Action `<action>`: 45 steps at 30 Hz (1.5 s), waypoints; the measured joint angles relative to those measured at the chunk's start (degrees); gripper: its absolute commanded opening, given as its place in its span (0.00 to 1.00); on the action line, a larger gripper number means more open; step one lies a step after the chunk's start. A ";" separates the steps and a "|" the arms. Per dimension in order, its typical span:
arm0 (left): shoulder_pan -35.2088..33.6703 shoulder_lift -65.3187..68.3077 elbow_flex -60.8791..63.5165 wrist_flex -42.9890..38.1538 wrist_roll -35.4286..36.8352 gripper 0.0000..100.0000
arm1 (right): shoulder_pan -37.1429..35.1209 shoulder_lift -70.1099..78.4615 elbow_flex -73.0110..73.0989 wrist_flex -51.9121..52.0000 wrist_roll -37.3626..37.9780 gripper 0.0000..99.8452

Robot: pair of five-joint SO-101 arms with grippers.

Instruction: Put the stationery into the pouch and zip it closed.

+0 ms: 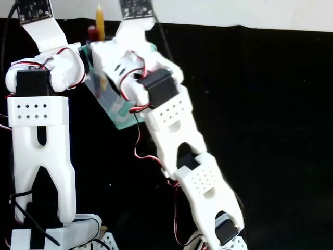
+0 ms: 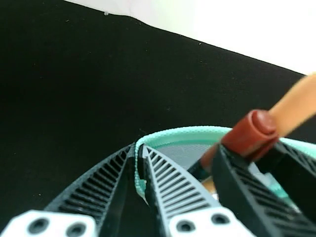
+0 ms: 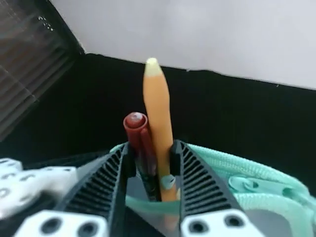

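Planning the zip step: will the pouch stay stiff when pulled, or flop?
Probably floppy: the pouch rim curves loosely from where the left jaws pinch it. Its thin-looking wall suggests it is light, so it may follow a zipper pull rather than resist it. The pens in the right jaws likely add little stiffness.

- Table: a flat surface under a matte black covering. In the high view it fills the field from 1 o'clock round to 8 o'clock, with its widest bare stretch at 3 o'clock.
- Far edge: at 12 o'clock the black covering ends in a straight line against a white backdrop.
- Arm bases: two white bases stand at the near edge, one at 7 o'clock and one at 5 o'clock.
- Pouch: teal-edged, at 10 o'clock over the black covering. Whether its lower corner touches the surface cannot be told.
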 measured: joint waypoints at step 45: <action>0.53 0.00 0.44 0.00 0.00 0.01 | 20.22 -15.65 -0.70 13.89 8.88 0.29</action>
